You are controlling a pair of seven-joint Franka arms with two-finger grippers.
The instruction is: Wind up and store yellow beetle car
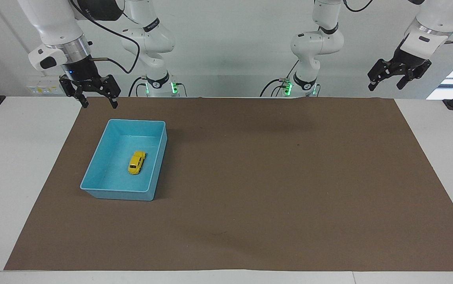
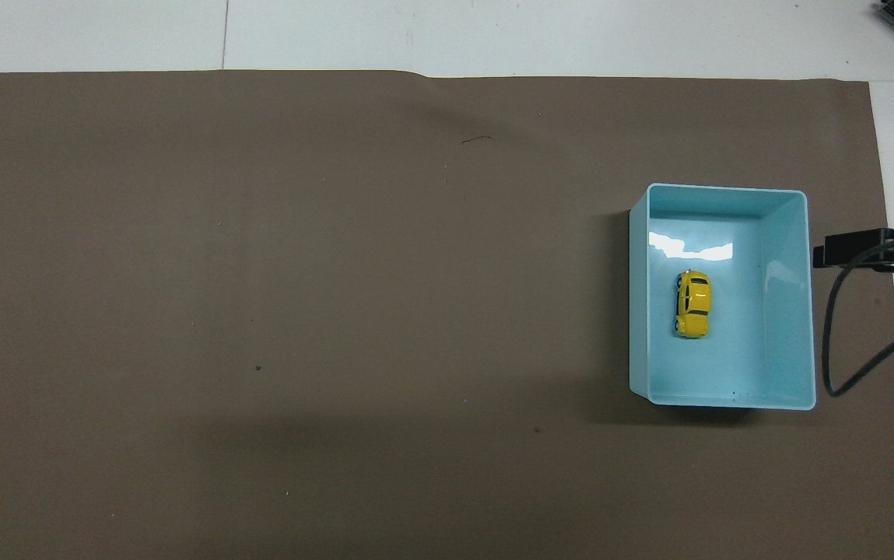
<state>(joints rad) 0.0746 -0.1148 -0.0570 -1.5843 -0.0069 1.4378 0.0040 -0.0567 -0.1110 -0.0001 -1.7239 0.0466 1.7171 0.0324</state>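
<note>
A white table point(image 1: 21, 157) carries a brown mat point(image 1: 269, 177) (covering most of it); on the mat, a light-blue bin point(image 1: 92, 188) sits below the right gripper point(image 1: 99, 105).

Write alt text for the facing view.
A yellow toy car sits inside a light-blue bin on a brown mat, toward the right arm's end of the table. Both arms wait raised and open: the right gripper over the mat's edge by the bin, the left gripper above the other end.
</note>
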